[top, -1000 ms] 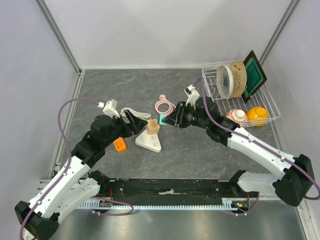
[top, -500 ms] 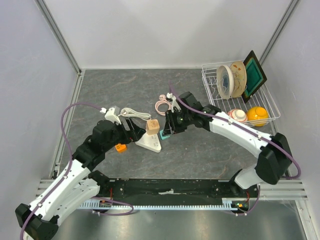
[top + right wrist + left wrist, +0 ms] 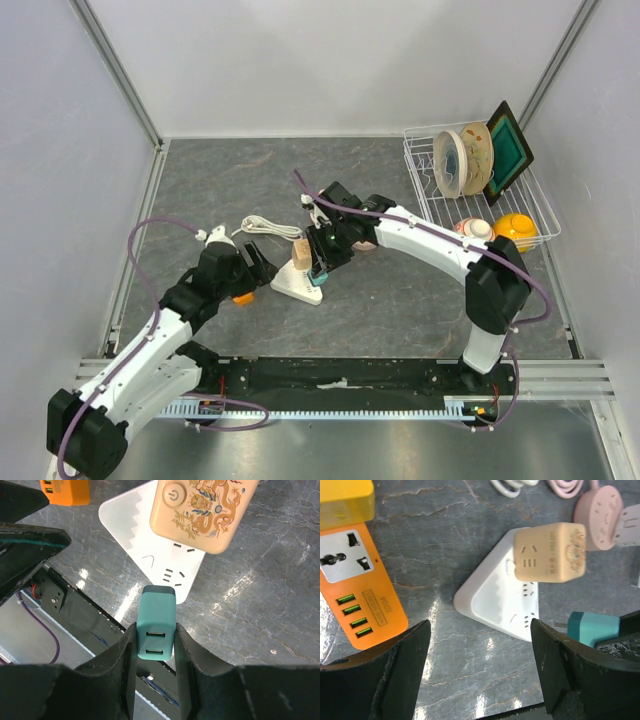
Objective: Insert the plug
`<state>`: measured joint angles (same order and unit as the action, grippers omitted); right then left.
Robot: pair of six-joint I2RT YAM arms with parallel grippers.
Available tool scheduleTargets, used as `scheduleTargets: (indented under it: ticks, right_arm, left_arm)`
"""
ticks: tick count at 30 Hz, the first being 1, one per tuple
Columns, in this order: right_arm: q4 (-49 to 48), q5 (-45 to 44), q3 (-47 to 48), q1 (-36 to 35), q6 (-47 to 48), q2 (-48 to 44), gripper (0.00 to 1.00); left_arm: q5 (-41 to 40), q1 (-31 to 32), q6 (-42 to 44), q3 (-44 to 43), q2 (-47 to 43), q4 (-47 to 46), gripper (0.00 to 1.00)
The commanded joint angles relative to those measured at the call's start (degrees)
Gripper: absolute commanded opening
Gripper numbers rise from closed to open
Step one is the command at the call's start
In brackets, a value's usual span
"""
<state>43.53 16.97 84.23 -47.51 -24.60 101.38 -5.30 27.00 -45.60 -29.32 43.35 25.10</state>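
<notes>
Right hand [image 3: 156, 632] grips teal plug [image 3: 156, 622], just beside white strip [image 3: 495, 605]. Left hand [image 3: 477, 650] spread wide, low at strip's 9 o'clock. Grey marbled table [image 3: 400, 295], pale walls [image 3: 300, 60].

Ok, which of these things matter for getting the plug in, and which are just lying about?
In the job:
teal plug, held in the right gripper
white power strip

Lying about:
beige cube adapter
orange power strip
pink cable
dish rack
orange bowl
</notes>
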Motion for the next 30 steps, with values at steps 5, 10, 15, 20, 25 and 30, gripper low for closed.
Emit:
scheduleTargets:
  ticks: [5,10,15,20,25,30]
  right_arm:
    - [3.67,-2.91,5.59,-2.24,-0.71,5.84,0.00]
    - [4.02,-4.05,7.00,-3.56,-1.33,8.30,0.00]
    - [3.93,-6.77,6.92,-4.09,-2.56,8.22,0.00]
    - [3.67,-8.62,6.65,-4.09,-3.52,7.51,0.00]
    - [1.74,-8.19,5.87,-4.09,-5.19,6.99,0.00]
    - [-0.02,-6.87,5.25,-4.17,-6.16,6.55,0.00]
  left_arm:
    - [8.28,-4.50,-0.98,2.16,7.79,-8.13,0.83]
    - [11.71,-5.03,-0.54,2.25,13.15,-11.56,0.81]
    - [14.35,-5.03,-1.06,2.87,16.32,-14.99,0.79]
    - [15.14,-4.94,-1.15,3.31,18.61,-16.23,0.77]
    - [16.11,-4.94,-1.42,3.66,20.28,-17.28,0.73]
    - [16.29,-5.03,-1.68,3.92,20.63,-17.63,0.69]
